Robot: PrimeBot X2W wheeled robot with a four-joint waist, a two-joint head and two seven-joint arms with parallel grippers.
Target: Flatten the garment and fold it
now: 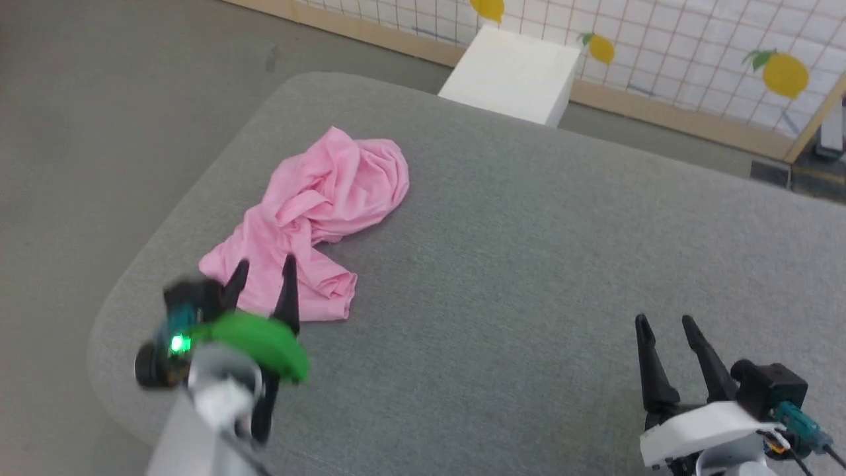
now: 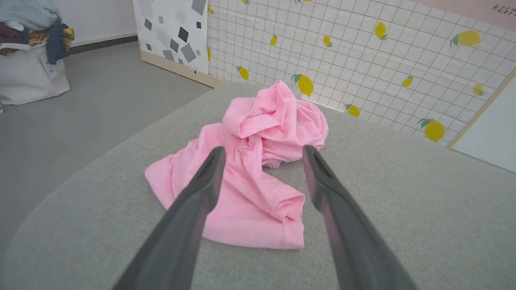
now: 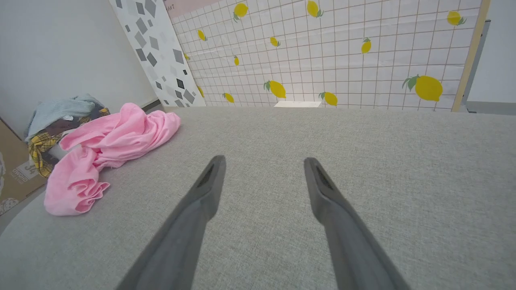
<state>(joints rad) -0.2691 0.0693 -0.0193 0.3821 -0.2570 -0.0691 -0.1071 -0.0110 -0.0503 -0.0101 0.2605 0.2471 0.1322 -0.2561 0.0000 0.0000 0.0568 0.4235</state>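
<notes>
On the grey pad, the garment lies bunched just ahead of the left gripper.
Its jaws are spread and empty; the right gripper, likewise, is well apart.

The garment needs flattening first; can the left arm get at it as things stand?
Probably yes: the left gripper, jaws open, hangs by the near end of the garment, with nothing in between.

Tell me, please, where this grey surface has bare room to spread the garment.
Bare: the grey surface between the garment and the right gripper, back toward the white box. Crowded: the left corner, where the left gripper hovers by the garment.
</notes>
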